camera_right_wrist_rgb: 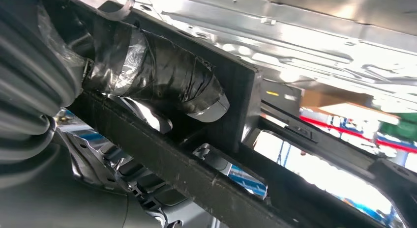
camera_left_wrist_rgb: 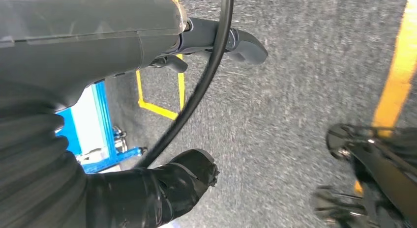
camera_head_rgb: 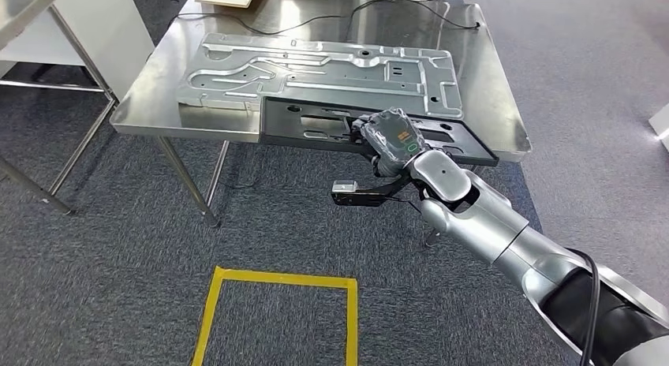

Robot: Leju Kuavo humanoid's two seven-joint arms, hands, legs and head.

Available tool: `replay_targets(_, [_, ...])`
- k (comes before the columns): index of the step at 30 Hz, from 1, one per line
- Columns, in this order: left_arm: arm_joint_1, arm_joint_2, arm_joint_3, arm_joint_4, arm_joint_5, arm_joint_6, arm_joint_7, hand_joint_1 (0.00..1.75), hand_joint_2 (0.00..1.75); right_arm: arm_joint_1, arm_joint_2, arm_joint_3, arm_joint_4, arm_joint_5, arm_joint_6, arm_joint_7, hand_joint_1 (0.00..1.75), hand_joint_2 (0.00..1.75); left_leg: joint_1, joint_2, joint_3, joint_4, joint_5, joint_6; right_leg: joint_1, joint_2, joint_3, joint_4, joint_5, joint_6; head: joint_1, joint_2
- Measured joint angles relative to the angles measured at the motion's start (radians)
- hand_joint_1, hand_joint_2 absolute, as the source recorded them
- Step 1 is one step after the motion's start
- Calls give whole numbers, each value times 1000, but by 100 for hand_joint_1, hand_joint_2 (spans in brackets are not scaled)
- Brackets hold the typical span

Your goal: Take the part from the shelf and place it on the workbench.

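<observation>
The part is a long flat black frame (camera_head_rgb: 315, 123) with cut-outs. It is held in the air above the near edge of the steel workbench (camera_head_rgb: 489, 90), overhanging toward me. My right hand (camera_head_rgb: 390, 137) grips it near its middle, fingers wrapped over the frame. In the right wrist view the taped thumb (camera_right_wrist_rgb: 162, 85) presses against the black frame (camera_right_wrist_rgb: 236, 90). My left hand (camera_left_wrist_rgb: 167, 184) hangs down over the grey carpet, holding nothing, with its fingers apart.
A large silver stamped metal panel (camera_head_rgb: 315, 70) lies on the workbench just behind the black part. Black cables (camera_head_rgb: 315, 19) run along the far side. A yellow tape square (camera_head_rgb: 276, 311) marks the carpet before the bench. Another table's leg (camera_head_rgb: 79, 137) stands at left.
</observation>
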Motion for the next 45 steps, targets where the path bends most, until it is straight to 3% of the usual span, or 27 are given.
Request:
replay_targets(1, [0,0,0,1,0,0,0,0,175,1,0,0,1,0,0,0,175,175,0,9,27,-2,-21,-2,-1,-2,-20,-13,-44,1,0,0])
replay_targets(2, [1,0,0,2,0,0,0,0,175,1,0,0,2,0,0,0,175,175,0,19,57,-3,-43,-4,-1,-6,-33,-45,-63,0,0,0])
replay_targets(3, [2,0,0,3,0,0,0,0,175,1,0,1,4,0,0,0,175,175,0,30,89,-5,-67,-6,1,-15,-41,-95,-34,-5,0,0])
replay_targets(6, [7,-1,1,10,1,0,0,0,175,0,2,6,14,18,-1,6,175,175,-2,55,166,-7,-138,-19,17,-58,-43,-218,205,-31,-2,0])
replay_targets(7, [5,-1,2,12,1,0,1,0,175,-3,4,9,16,32,-3,14,175,175,-3,62,185,-8,-153,-26,21,-60,-36,-224,240,-38,-2,0])
replay_targets(8, [0,-1,2,13,1,0,2,0,175,-14,8,11,17,51,-6,26,175,175,-3,67,190,2,-154,-34,22,-50,-24,-221,230,-43,-4,0])
replay_targets(10, [-13,4,3,13,3,0,7,0,175,-49,24,15,18,88,-9,56,175,175,-2,55,154,90,-109,-46,16,-32,5,-233,207,-56,-4,0])
replay_targets(12, [-19,7,3,13,4,-2,11,0,175,-88,50,22,24,113,-9,80,175,175,2,20,56,235,-69,-54,10,-18,47,-259,186,-64,-4,0])
replay_targets(13, [-19,9,4,13,4,-2,13,0,175,-100,62,25,30,120,-9,86,175,175,5,7,5,287,-83,-56,9,-11,76,-274,174,-65,-4,0])
replay_targets(14, [-17,10,4,14,5,-3,14,0,175,-106,74,30,36,123,-9,89,175,175,7,2,-39,315,-122,-58,8,-5,108,-289,161,-65,-4,0])
replay_targets(16, [-12,12,6,14,5,-3,15,0,175,-110,93,39,48,126,-9,91,175,175,9,2,-104,303,-215,-60,7,7,177,-318,133,-62,-4,0])
replay_targets(17, [-9,13,7,14,5,-4,16,0,175,-111,103,43,54,128,-9,92,175,175,9,2,-127,270,-235,-58,7,10,209,-329,119,-60,-4,0])
replay_targets(18, [-7,15,8,14,5,-7,16,0,175,-115,114,48,60,133,-8,92,175,175,8,1,-144,220,-215,-55,7,13,240,-337,103,-57,-4,0])
replay_targets(19, [-3,18,8,14,5,-11,16,0,175,-119,128,56,66,141,-4,92,175,175,6,0,-156,155,-134,-48,8,15,263,-342,85,-54,-4,0])
replay_targets(21, [4,27,11,16,7,-22,17,0,175,-137,164,80,88,164,12,99,175,175,1,-7,-171,51,74,-37,13,26,297,-336,46,-43,-4,0])
replay_targets(22, [3,31,13,17,8,-26,18,0,175,-147,185,96,99,176,22,104,175,175,-2,-9,-171,30,145,-32,13,32,305,-335,29,-36,-4,0])
replay_targets(23, [0,35,15,18,9,-29,20,0,175,-161,203,111,108,187,33,111,175,175,-5,-10,-168,29,164,-30,14,38,317,-337,17,-28,-4,0])
replay_targets(26, [-17,39,18,19,10,-33,23,0,175,-217,243,140,124,205,52,124,175,175,1,-8,-150,24,143,-17,10,21,327,-327,-15,-10,-3,0])
replay_targets(28, [-23,42,18,19,10,-33,23,0,175,-256,262,151,134,209,58,127,175,175,3,-8,-144,20,134,-7,7,2,267,-217,-65,1,-3,0])
replay_targets(30, [-23,45,19,19,10,-33,23,0,175,-273,276,162,147,211,63,127,175,175,2,-10,-140,22,126,-3,5,-1,170,-73,-108,8,-3,0])
replay_targets(31, [-23,46,20,19,10,-33,23,0,175,-277,282,169,156,211,66,127,175,175,1,-11,-137,23,121,-2,5,-1,132,-36,-101,8,-3,0])
replay_targets(32, [-22,47,21,19,10,-34,23,0,175,-282,288,175,164,211,69,126,175,175,-1,-13,-132,25,117,-2,6,-1,113,-38,-71,5,-3,0])
replay_targets(34, [-21,49,24,19,10,-35,22,0,175,-300,300,187,180,211,76,125,175,175,-6,-17,-122,27,109,-3,12,-3,122,-147,36,-14,-3,0])
replay_targets(36, [-20,46,26,24,12,-38,21,0,175,-321,313,194,194,210,79,123,175,175,-8,-17,-117,27,106,-8,24,-11,145,-259,106,-42,-3,0])
replay_targets(37, [-21,46,26,26,13,-39,20,0,175,-328,320,196,200,209,78,119,175,175,-8,-16,-117,27,102,-11,29,-13,150,-286,117,-47,-3,0])
replay_targets(40, [-23,50,27,29,13,-40,20,0,175,-328,336,206,215,200,75,105,175,175,-3,-13,-115,28,91,-22,33,-13,156,-301,111,-43,-2,0])
replay_targets(45, [-20,53,28,29,13,-41,21,0,175,-284,350,220,236,188,66,93,175,175,-1,-12,-111,26,101,-23,33,-12,158,-300,121,-40,-2,0])
